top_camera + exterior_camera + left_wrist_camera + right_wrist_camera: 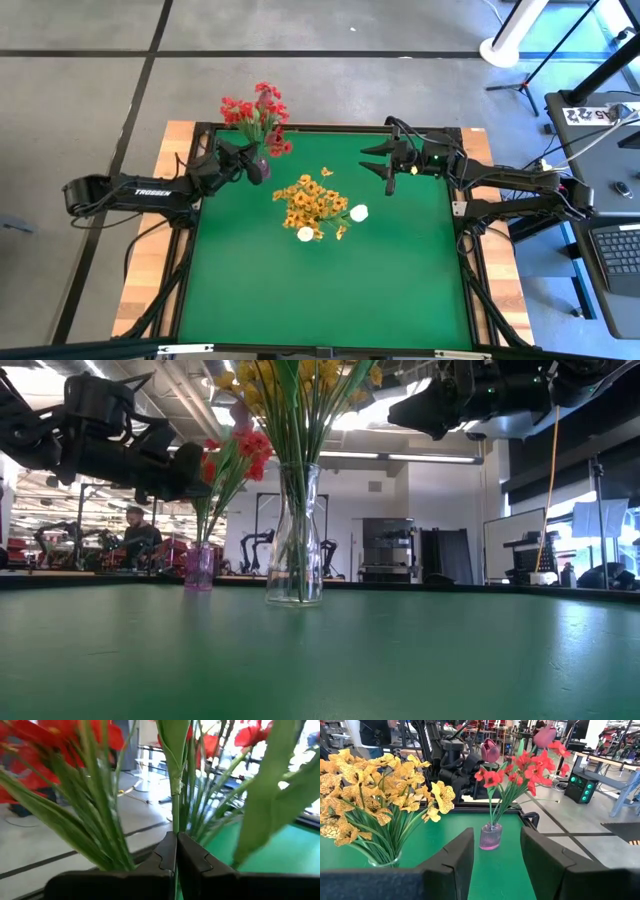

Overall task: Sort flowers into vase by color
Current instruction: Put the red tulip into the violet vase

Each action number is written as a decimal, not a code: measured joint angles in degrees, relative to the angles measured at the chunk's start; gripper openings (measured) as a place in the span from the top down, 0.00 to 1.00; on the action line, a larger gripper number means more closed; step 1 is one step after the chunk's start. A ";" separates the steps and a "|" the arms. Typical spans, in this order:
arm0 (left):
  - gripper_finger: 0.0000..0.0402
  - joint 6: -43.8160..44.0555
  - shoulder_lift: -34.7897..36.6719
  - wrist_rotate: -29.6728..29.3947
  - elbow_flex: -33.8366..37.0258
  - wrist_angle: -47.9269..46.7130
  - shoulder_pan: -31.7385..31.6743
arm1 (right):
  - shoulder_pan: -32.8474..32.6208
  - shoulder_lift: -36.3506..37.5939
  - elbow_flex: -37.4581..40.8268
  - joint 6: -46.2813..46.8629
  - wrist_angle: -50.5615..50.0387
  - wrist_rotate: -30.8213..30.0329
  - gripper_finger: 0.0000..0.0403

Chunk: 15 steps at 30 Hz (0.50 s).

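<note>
A small pink vase (490, 836) at the table's far left holds red flowers (258, 112). A clear vase (295, 540) at mid-table holds yellow-orange flowers (312, 203) and white tulip buds (358, 212). My left gripper (176, 845) stands beside the pink vase among the red sprays, shut on a thin green stem. Dark pink rose buds (490, 750) show above it. My right gripper (496, 855) hovers open at the far right, high over the table, with nothing between its fingers. My left gripper pinches one thin green stem (175, 822) between its two fingertips, below a long leaf. The fingers come in level from the table's left and lie across the stem, which stands upright. The stem's lower end is in the pink vase.
The green mat's near half lies bare (320, 290). A dark frame (330, 128) rims the mat. Beyond the far edge are a room with other robot arms and a person (135, 535).
</note>
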<state>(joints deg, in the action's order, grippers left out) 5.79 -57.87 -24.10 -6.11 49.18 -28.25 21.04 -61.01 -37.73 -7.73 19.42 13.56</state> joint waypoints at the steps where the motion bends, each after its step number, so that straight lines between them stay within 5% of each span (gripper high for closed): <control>1: 1.00 0.05 0.00 0.24 0.00 -0.42 0.28 | 0.00 0.00 0.00 0.17 -0.06 0.00 0.61; 9: 0.99 0.24 0.24 0.35 0.00 -1.16 2.60 | 0.00 0.00 0.00 0.43 -2.63 -0.02 0.61; 15: 0.90 1.39 0.24 -0.25 0.00 -1.15 4.00 | 0.00 0.00 0.00 1.47 -3.02 -0.02 0.61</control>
<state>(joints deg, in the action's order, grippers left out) 7.18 -57.63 -24.34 -6.11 48.03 -24.25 21.04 -61.01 -37.74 -6.26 16.40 13.54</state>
